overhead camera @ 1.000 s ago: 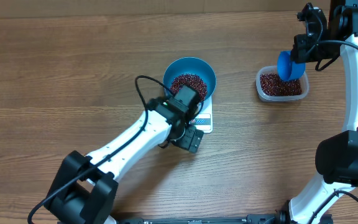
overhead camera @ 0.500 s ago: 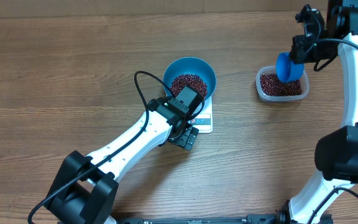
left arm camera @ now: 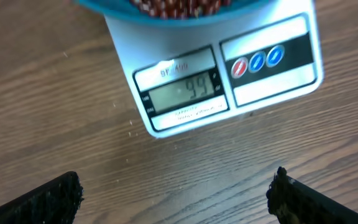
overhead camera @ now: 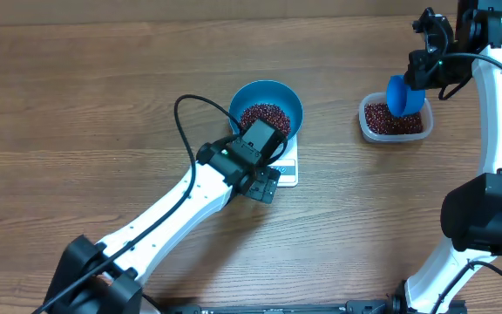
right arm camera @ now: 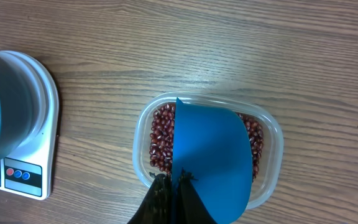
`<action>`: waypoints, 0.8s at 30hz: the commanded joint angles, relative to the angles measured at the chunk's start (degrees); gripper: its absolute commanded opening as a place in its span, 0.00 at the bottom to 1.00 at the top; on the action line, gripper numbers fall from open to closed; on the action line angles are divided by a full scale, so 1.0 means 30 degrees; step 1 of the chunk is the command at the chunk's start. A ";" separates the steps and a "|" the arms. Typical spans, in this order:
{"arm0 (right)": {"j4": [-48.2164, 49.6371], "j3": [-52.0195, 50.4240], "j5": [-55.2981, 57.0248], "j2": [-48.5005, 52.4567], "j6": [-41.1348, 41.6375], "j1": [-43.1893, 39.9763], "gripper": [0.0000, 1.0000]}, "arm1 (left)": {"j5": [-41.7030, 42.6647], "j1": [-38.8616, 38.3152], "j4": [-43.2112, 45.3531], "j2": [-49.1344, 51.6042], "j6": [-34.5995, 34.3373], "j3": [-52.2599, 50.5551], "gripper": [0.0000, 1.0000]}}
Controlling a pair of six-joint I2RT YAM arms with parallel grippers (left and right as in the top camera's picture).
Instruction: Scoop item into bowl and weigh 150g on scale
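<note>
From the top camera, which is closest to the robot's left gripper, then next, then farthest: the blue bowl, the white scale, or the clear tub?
Starting from the left gripper:
1. The scale, right beside it.
2. The bowl, just beyond, sitting on the scale.
3. The clear tub, far off on the right side.

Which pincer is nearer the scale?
Left. The left pincer hovers open just in front of the scale; the right pincer holds the blue scoop over the clear tub, well away.

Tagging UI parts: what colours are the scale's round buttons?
One red, two blue buttons on the scale; clearest in left wrist view.
</note>
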 commanded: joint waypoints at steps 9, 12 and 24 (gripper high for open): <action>0.0160 0.0452 0.0029 0.0138 -0.0007 0.0051 0.04 | 0.0481 -0.0095 0.2069 -0.0248 0.1311 -0.2135 0.99; 0.0022 0.0444 0.0051 0.0255 0.0000 0.0051 0.04 | 0.0481 -0.0087 0.2018 -0.0248 0.2142 -0.2142 0.99; -0.1188 0.0444 0.2812 0.0270 0.0000 0.0058 0.04 | 0.0328 -0.0022 0.2047 -0.0248 0.1523 -0.2200 1.00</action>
